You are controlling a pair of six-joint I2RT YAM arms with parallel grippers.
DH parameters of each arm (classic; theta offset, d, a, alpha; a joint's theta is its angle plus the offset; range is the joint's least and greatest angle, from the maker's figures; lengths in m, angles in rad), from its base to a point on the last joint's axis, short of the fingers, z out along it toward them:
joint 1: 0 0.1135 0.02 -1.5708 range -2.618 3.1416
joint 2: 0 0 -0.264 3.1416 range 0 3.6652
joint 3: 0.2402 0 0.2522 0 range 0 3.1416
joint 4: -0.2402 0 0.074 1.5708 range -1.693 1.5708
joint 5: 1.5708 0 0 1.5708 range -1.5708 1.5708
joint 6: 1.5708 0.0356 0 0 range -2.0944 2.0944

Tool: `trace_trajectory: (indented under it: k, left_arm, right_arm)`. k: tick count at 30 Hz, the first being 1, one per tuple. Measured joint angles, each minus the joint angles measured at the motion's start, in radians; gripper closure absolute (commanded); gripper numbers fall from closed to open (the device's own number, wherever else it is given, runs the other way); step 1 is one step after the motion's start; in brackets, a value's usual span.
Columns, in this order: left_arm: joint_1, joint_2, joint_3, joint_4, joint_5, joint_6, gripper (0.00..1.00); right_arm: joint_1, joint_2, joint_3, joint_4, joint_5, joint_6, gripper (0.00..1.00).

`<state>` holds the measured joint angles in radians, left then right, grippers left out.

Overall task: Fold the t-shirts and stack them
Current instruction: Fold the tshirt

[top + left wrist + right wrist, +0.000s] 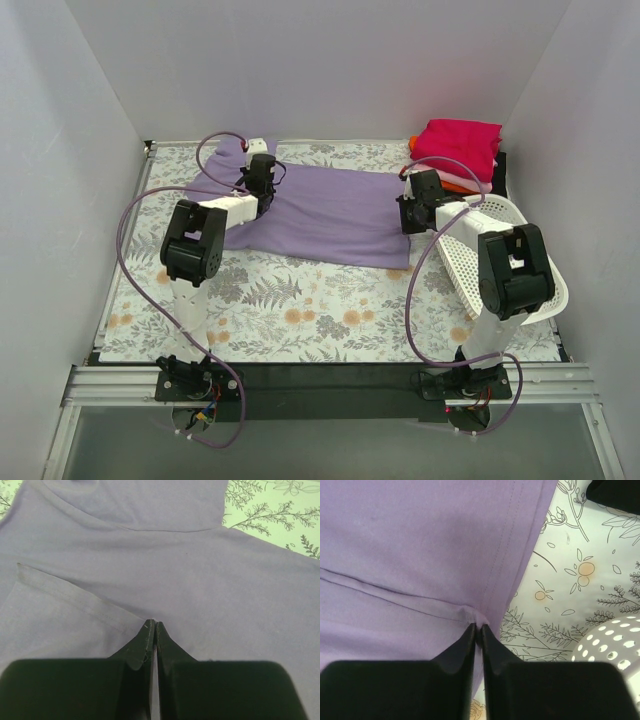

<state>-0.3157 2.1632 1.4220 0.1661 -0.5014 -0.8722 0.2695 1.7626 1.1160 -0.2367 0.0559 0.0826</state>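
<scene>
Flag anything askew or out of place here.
The white lattice basket, far right, stands turned at an angle rather than straight, beside the folded t-shirt stack. The lavender t-shirt lies spread out, nothing odd.

White-black arms (205,235), purple cables (125,250), black pointed fingers (142,642).

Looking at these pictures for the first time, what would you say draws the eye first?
The lavender t-shirt spread across the middle of the floral table stands out, the left pincer shut on its left part and the right pincer on its right hem. Then the magenta-topped folded stack in the far right corner, with the white lattice basket turned at an angle just in front of it.
</scene>
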Motion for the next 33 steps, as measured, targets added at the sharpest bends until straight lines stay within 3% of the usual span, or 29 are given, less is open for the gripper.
trace_trajectory:
  k: [1, 3, 5, 10, 11, 12, 19, 27, 33]
  left_arm:
    - [0.000, 0.005, 0.002, 0.001, 0.005, 0.000, 0.88]
    - [0.000, 0.008, 0.002, 0.000, 0.021, -0.002, 0.83]
    - [0.000, 0.006, 0.001, 0.002, 0.037, -0.010, 0.75]
    - [0.000, -0.055, -0.056, 0.022, 0.079, -0.030, 0.43]
    - [0.000, -0.081, -0.075, 0.022, 0.085, -0.034, 0.27]
    - [0.000, -0.111, -0.092, 0.023, 0.092, -0.032, 0.21]
    - [0.016, -0.296, -0.176, 0.051, 0.113, -0.087, 0.18]
    - [0.233, -0.241, -0.333, 0.044, 0.249, -0.213, 0.18]
    - [0.254, -0.198, -0.327, 0.046, 0.289, -0.251, 0.18]
  right_arm:
    - [0.000, 0.002, 0.000, 0.000, 0.001, 0.002, 0.83]
    - [0.000, 0.004, 0.000, -0.003, 0.003, 0.004, 0.65]
    - [0.000, 0.004, 0.000, -0.004, 0.005, 0.002, 0.58]
    - [0.008, -0.007, 0.000, -0.008, 0.007, 0.000, 0.52]
    - [0.012, -0.014, 0.000, -0.009, 0.009, -0.002, 0.52]
    - [0.020, -0.024, 0.000, -0.009, 0.011, -0.001, 0.51]
    - [0.145, -0.068, 0.007, -0.008, 0.022, 0.000, 0.50]
    - [0.267, -0.011, 0.035, 0.016, -0.032, 0.018, 0.50]
    - [0.283, 0.069, 0.032, 0.031, -0.037, 0.025, 0.50]
